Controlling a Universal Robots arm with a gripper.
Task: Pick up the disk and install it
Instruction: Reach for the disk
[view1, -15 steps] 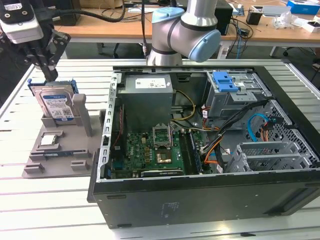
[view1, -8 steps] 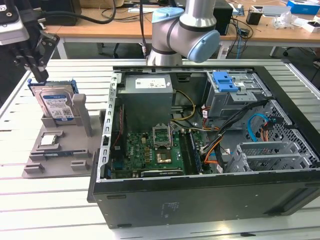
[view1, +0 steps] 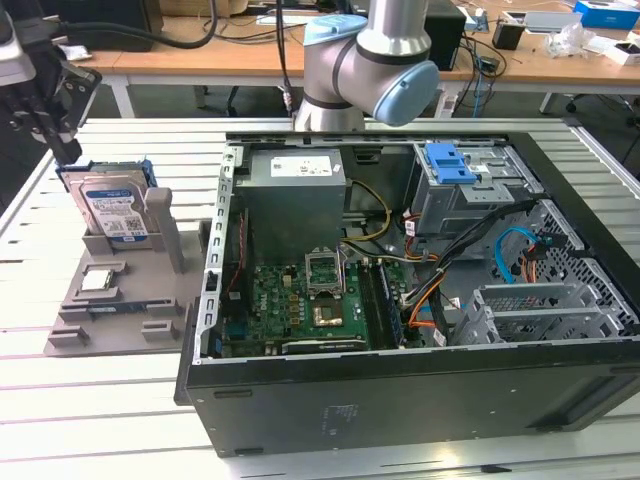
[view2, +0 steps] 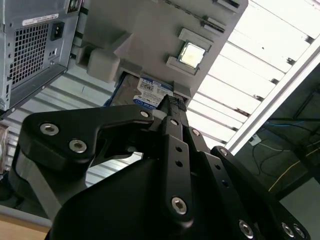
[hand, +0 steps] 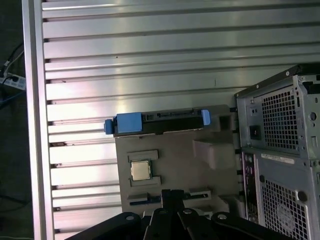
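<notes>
1. My gripper (view1: 62, 140) hangs at the exterior view's left. It is off to the side of the open computer case (view1: 400, 400) and above the grey fixture (view1: 160, 300), which lies on the slatted metal table (view1: 100, 410).
2. My fingers are pressed together with nothing between them (in the first wrist view the black fingertips (hand: 168, 196) meet in one narrow tip).
3. The disk (view1: 115, 210) stands upright on its edge in a slot at the end of the fixture farther from the exterior camera. Its white-and-blue label faces that camera and a blue bracket frames it.
4. I am just above the disk's upper corner, toward the exterior view's left. Whether my tip brushes the bracket, I cannot tell.
5. In the first wrist view I look down on the disk's top edge, a dark strip with blue tabs at both ends, near the case but apart from it.
6. A small square silver chip (view1: 97, 280) lies flat in a recess of the fixture, nearer the exterior camera than the disk.
7. Inside the case, a blue latch piece (view1: 447, 163) sits on top of the grey drive cage (view1: 470, 205), and my arm (view1: 370, 60) rises behind the case.
</notes>
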